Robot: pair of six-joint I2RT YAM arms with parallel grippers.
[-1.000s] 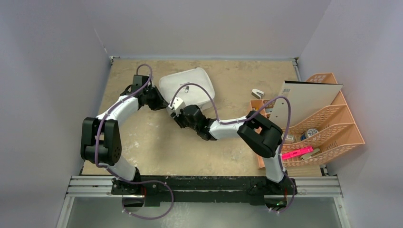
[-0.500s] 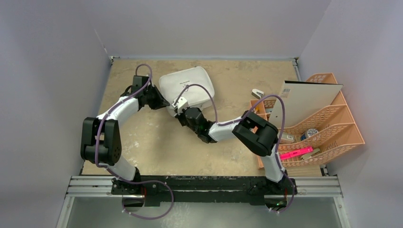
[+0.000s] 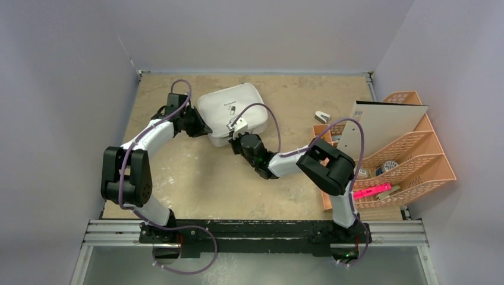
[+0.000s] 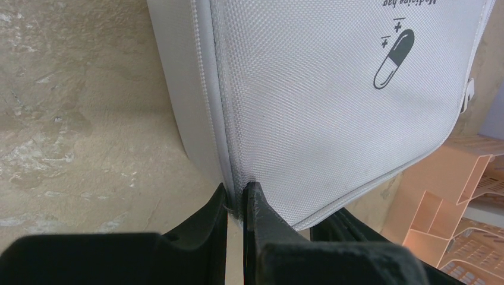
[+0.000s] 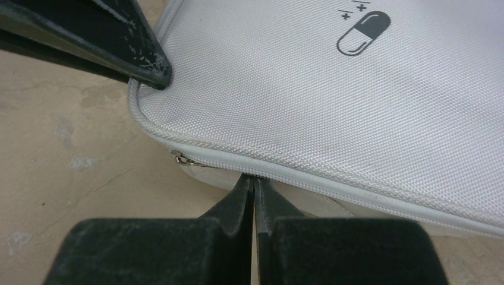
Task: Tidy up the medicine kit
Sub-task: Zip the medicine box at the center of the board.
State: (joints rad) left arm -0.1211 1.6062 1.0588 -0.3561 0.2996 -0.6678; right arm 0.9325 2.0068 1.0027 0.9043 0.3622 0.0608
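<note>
On the table [image 3: 196,172] at 12 o'clock, the medicine kit [image 3: 233,110] lid is shut; left claw [image 4: 236,193] pinches its edge, right claw [image 5: 254,181] closed. Zipping's likely next.

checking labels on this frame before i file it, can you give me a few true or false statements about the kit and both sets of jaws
1. The medicine kit lies with its lid down and its pill logo facing up. True.
2. The jaws of the left gripper pinch the kit's edge seam. True.
3. The jaws of the right gripper stand wide open. False: they are shut, tips at the kit's near edge.
4. The kit sits inside the orange organizer. False: it lies on the table, well left of the organizer.
</note>
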